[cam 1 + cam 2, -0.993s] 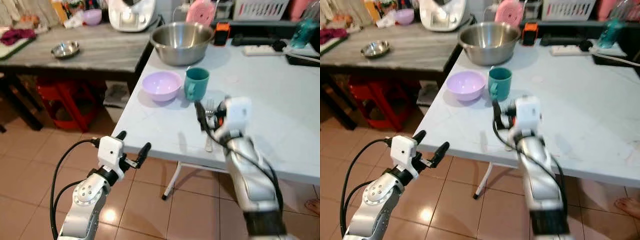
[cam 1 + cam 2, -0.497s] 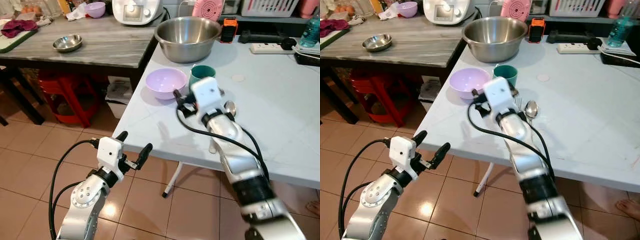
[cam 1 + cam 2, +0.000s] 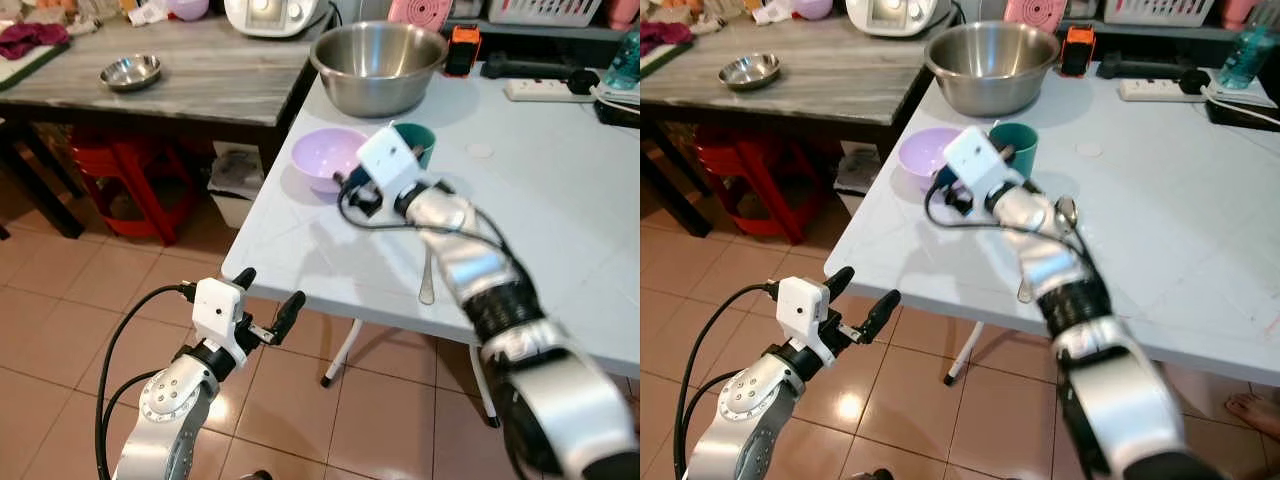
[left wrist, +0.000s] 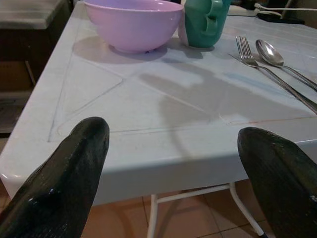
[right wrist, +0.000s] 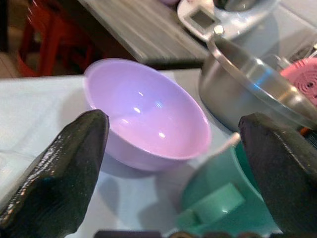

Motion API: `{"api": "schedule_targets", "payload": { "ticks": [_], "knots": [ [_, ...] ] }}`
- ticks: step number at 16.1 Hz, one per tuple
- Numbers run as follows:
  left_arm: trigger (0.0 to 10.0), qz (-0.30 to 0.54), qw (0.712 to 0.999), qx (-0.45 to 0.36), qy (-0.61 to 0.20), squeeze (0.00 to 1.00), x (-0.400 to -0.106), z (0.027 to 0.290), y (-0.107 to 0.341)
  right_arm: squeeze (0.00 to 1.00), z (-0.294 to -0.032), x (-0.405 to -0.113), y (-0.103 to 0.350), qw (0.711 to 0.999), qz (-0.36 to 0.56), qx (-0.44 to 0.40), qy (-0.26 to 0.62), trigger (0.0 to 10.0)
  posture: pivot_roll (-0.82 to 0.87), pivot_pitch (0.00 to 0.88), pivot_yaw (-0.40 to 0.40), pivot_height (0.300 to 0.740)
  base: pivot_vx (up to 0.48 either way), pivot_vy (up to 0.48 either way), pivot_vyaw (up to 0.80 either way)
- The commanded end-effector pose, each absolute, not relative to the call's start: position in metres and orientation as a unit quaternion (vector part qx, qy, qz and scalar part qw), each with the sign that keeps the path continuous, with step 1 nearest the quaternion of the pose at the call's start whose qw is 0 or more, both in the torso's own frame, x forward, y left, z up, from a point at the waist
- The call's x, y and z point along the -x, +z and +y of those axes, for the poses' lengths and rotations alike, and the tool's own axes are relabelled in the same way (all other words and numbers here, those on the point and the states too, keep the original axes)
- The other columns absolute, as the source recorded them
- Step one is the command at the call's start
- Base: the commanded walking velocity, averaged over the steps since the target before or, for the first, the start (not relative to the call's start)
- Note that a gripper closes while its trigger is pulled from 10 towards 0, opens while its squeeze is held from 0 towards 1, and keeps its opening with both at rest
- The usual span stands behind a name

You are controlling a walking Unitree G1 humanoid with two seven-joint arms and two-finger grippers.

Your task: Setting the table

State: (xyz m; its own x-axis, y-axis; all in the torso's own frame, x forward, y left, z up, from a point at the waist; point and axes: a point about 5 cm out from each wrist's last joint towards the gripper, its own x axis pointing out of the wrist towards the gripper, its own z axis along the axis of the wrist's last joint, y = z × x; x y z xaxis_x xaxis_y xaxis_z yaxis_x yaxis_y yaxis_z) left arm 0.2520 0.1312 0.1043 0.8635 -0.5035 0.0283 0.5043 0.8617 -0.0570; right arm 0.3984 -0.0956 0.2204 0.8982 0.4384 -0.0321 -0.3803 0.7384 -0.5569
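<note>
1. Two of my arms are in sight: my right arm reaches out over the pale blue table (image 3: 560,200), and my left arm is held low in front of the table's near edge, above the tiled floor (image 3: 60,300).
2. My right gripper (image 5: 173,163) hovers just beside the lilac bowl (image 3: 328,158) and the teal mug (image 3: 418,143), its two black fingers (image 5: 64,173) spread wide with nothing between them.
3. My right wrist view looks between those fingers at the lilac bowl with the teal mug at its side; bowl and mug stand close together, and I cannot tell whether they touch.
4. My left gripper (image 3: 262,306) is also spread apart and holds nothing; it points at the table's edge from in front.
5. A fork (image 4: 250,52) and a spoon (image 4: 271,52) lie side by side on the table, near the mug, handles toward the near edge.
6. A large steel mixing bowl (image 3: 378,62) stands behind the lilac bowl and mug, near the table's far corner.
7. A white power strip (image 3: 540,90) lies farther back on the table.
8. A grey wooden counter (image 3: 200,85) adjoins on my left, with a small steel dish (image 3: 130,72) on it and a red stool (image 3: 115,170) beneath it.
</note>
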Motion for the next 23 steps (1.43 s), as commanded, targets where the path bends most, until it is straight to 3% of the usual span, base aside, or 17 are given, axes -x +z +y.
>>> {"api": "schedule_targets", "payload": {
  "ticks": [1,4,8,12,15,17,19,23],
  "knots": [
    [10.0,-0.005,0.964,0.031,-0.265,0.0,-0.249,0.132,0.106,0.0,-0.095,-0.4,0.22,0.927,-0.046,0.295,0.227,10.0,-0.09,0.173,0.064,0.74,0.0,0.0,0.0],
    [10.0,0.006,0.963,0.033,-0.267,0.0,-0.246,0.131,0.104,0.0,-0.101,-0.408,0.222,0.924,-0.028,0.303,0.232,10.0,-0.08,0.176,0.069,0.74,0.0,0.0,0.0],
    [10.0,0.014,0.962,0.029,-0.27,0.0,-0.244,0.132,0.104,0.0,-0.09,-0.41,0.224,0.908,-0.035,0.33,0.255,10.0,-0.07,0.176,0.068,0.74,0.0,0.0,0.0],
    [10.0,-0.003,0.97,0.022,-0.243,0.0,-0.248,0.138,0.111,0.0,-0.08,-0.404,0.223,0.923,-0.086,0.264,0.268,10.0,-0.06,0.153,0.057,0.74,0.0,0.0,0.0],
    [10.0,-0.023,0.986,-0.002,-0.168,0.0,-0.259,0.151,0.118,0.0,-0.092,-0.387,0.209,0.949,-0.135,0.175,0.223,10.0,-0.06,0.135,0.057,0.74,0.0,0.0,0.0],
    [10.0,-0.03,0.992,-0.017,-0.12,0.0,-0.267,0.16,0.121,0.0,-0.115,-0.371,0.193,0.977,-0.129,0.058,0.163,10.0,-0.08,0.118,0.068,0.74,0.0,0.0,0.0],
    [10.0,-0.036,0.993,-0.021,-0.109,0.0,-0.274,0.164,0.124,0.0,-0.142,-0.342,0.175,0.986,-0.128,0.022,0.101,10.0,-0.11,0.094,0.091,0.74,0.0,0.0,0.0],
    [10.0,-0.049,0.99,-0.016,-0.132,0.0,-0.286,0.158,0.13,0.0,-0.147,-0.305,0.158,0.991,-0.117,-0.017,0.065,10.0,-0.15,0.07,0.116,0.74,0.0,0.0,0.0]
  ]
}}
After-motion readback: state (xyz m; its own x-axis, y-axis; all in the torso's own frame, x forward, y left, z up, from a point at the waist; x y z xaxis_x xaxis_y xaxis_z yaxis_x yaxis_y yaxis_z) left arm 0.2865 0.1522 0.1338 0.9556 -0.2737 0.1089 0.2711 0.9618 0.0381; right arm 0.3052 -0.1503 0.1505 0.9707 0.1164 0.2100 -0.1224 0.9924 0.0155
